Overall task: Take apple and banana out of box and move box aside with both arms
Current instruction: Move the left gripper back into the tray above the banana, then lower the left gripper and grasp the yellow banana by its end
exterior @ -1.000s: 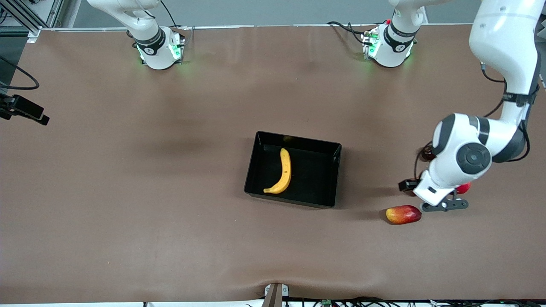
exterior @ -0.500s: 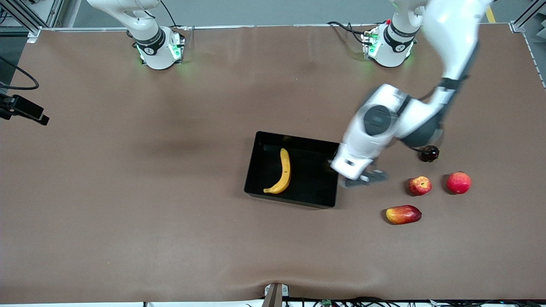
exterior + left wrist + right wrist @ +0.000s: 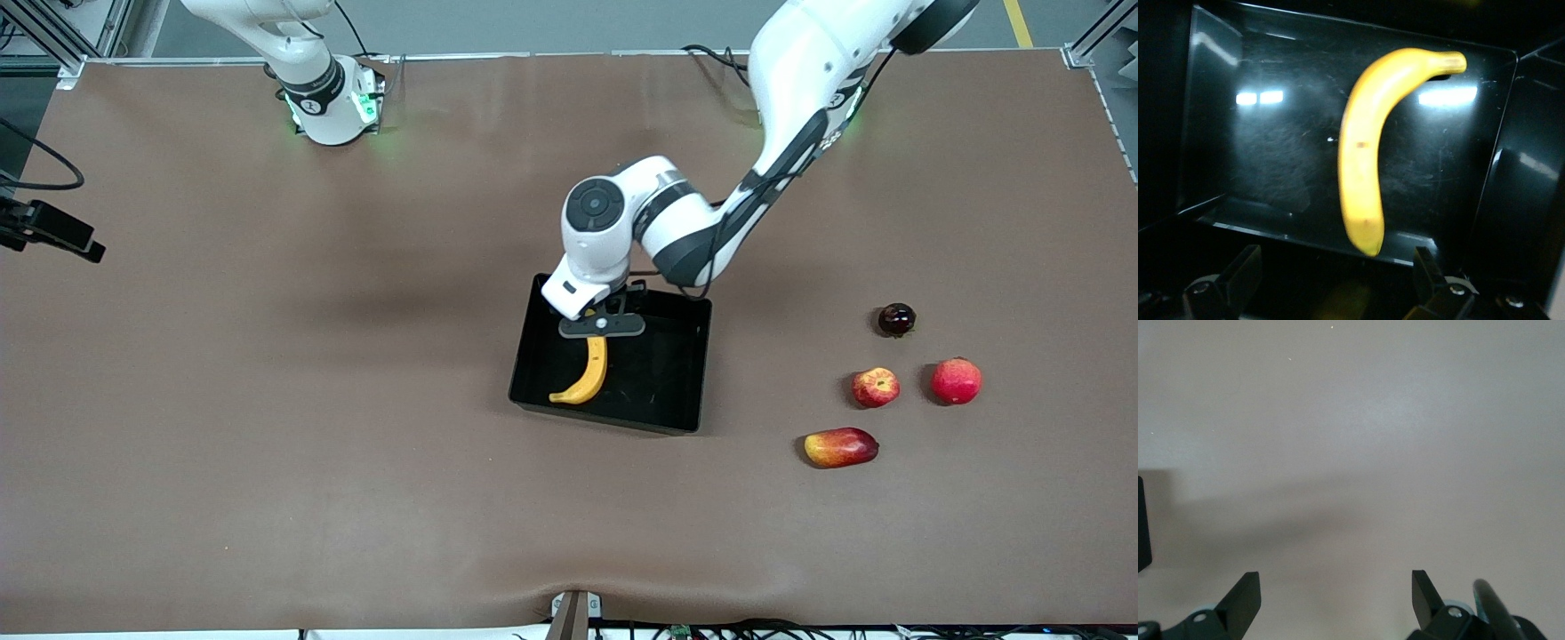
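A: Left gripper (image 3: 602,326) has swung in from the loose fruit at its own end of the table and now hangs over the box (image 3: 676,404), jaws wide apart, nothing held.

B: Apple (image 3: 876,388)?

A: Already out, on the table well clear of the jaws. So banana's next, I'd say.

B: Banana (image 3: 1368,147)?

A: Flat on the box floor, directly under the jaws, the fingers (image 3: 1241,277) still well above it. Curved, clean yellow, darker tip.

B: Right gripper (image 3: 1336,597)?

A: Waiting over bare table, jaws apart, empty.
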